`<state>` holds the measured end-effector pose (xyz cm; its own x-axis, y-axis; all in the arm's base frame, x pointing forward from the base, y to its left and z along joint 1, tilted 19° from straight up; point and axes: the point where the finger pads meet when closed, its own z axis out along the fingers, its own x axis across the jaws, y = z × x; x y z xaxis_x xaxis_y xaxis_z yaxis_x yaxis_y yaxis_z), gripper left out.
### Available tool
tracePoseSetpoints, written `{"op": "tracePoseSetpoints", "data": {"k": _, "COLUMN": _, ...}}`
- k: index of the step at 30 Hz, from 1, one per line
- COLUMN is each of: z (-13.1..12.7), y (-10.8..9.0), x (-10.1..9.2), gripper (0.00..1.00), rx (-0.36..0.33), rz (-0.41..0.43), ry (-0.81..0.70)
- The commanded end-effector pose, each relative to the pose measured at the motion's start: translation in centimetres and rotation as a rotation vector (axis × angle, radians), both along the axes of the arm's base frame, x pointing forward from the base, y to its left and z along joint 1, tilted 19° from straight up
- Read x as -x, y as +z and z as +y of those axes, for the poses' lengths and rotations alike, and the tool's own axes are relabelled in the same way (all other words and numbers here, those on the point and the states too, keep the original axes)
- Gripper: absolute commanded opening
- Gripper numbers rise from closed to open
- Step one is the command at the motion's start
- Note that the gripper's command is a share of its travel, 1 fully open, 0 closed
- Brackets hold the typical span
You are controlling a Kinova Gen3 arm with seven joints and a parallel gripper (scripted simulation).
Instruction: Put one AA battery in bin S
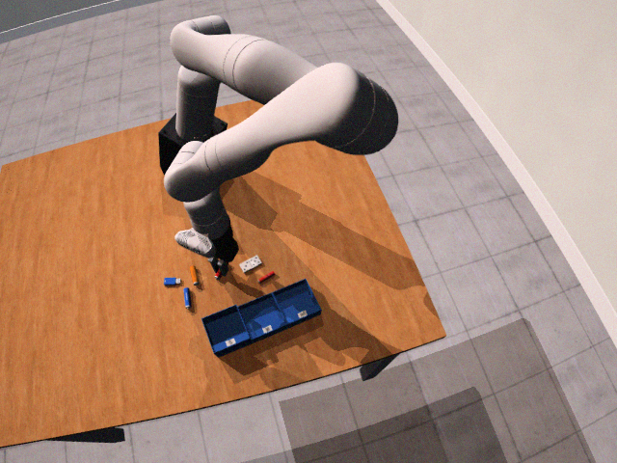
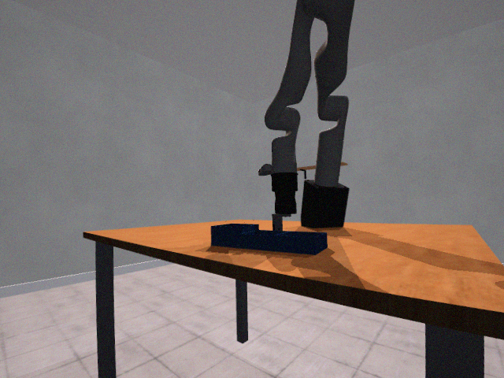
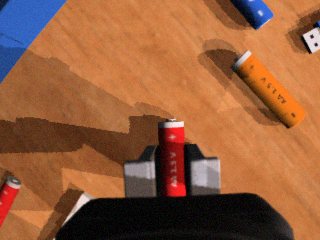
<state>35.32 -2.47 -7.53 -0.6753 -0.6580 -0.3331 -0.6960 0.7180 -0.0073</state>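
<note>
Top cam high, oblique; exterior low, table-level; wrist close, downward.

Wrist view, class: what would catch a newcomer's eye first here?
The red AA battery clamped between the gripper's grey fingers, low over the table. Next, the orange battery lying loose at upper right, and the blue bin's corner at upper left.
</note>
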Motion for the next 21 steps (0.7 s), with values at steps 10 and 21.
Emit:
{"op": "tracePoseSetpoints", "data": {"k": 10, "z": 0.0, "y": 0.0, "x": 0.0, "gripper": 0.31, "rx": 0.000, "rz": -0.001, "ry": -0.001}}
{"op": "tracePoseSetpoints", "data": {"k": 21, "z": -0.3, "y": 1.3, "x": 0.3, "gripper": 0.31, "rx": 0.000, "rz": -0.001, "ry": -0.001}}
